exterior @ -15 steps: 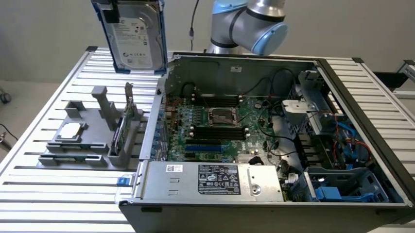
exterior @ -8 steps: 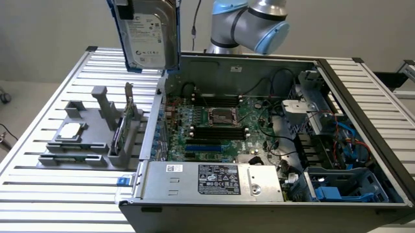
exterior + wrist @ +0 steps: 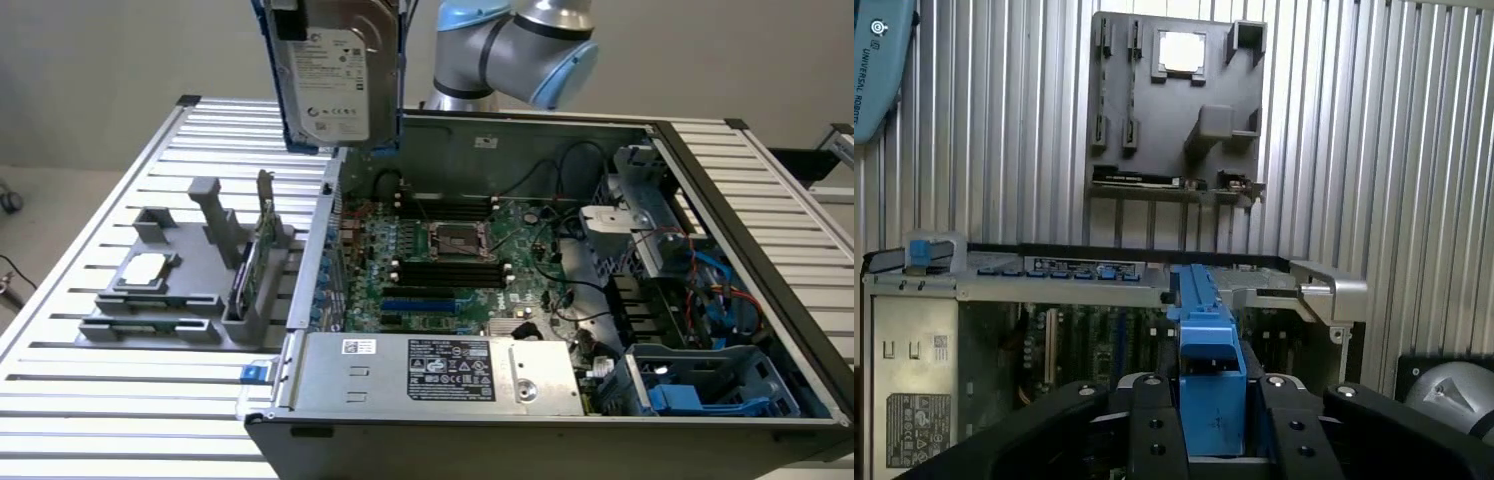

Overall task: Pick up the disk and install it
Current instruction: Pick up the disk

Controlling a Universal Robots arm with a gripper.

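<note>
Now the gripper (image 3: 1211, 412) is clamped part-closed on the disk (image 3: 334, 80), held upright at 11 o'clock above the case (image 3: 534, 447).

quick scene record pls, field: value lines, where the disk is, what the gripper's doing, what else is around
computer case: open, motherboard exposed
disk: upright in the air, above the case's edge at the exterior view's left
gripper: shut on the disk's blue carrier edge
grey fixture: on the slatted table beside the case, carrying a square chip and a green card
disk installed: no
</note>
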